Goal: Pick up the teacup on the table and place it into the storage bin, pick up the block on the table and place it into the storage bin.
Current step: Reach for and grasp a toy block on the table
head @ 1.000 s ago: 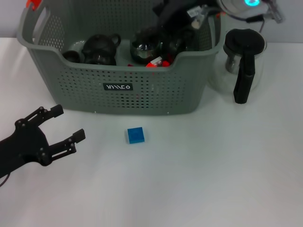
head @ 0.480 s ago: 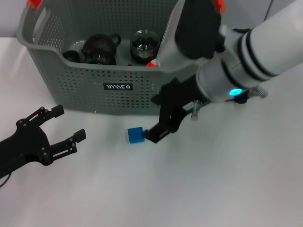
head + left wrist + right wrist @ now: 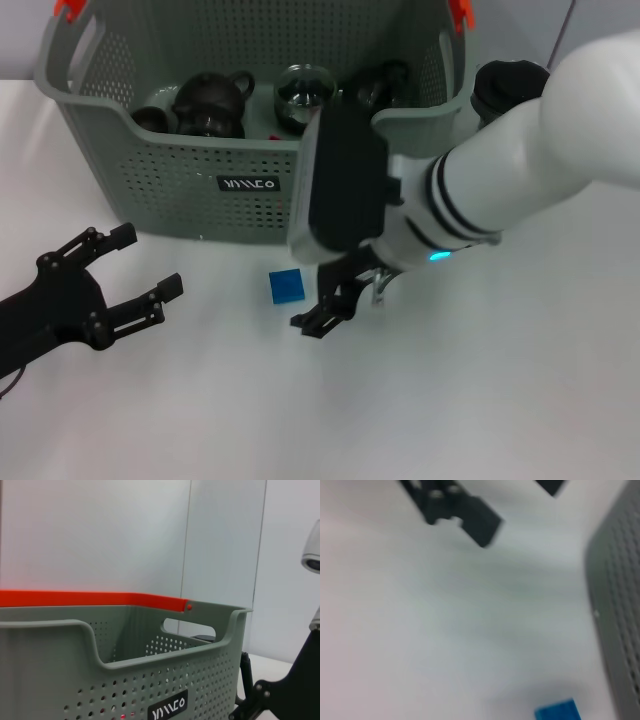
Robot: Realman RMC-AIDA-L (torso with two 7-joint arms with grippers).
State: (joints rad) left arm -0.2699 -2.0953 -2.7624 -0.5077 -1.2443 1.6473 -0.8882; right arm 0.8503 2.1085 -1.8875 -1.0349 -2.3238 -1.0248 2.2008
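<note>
The head camera looks steeply down at a white table, with the storage bin across the upper frame. The left wrist camera sits low, facing the bin's labelled wall side-on from close by. The right wrist camera hovers near the tabletop, catching the bin's wall at right and the blue block at the bottom edge, both also in the head view.

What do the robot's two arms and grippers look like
The right arm is glossy white with black ring seams, a black housing, a small cyan light and a black gripper. The left gripper is matte black with slim, jointed fingers.
</note>
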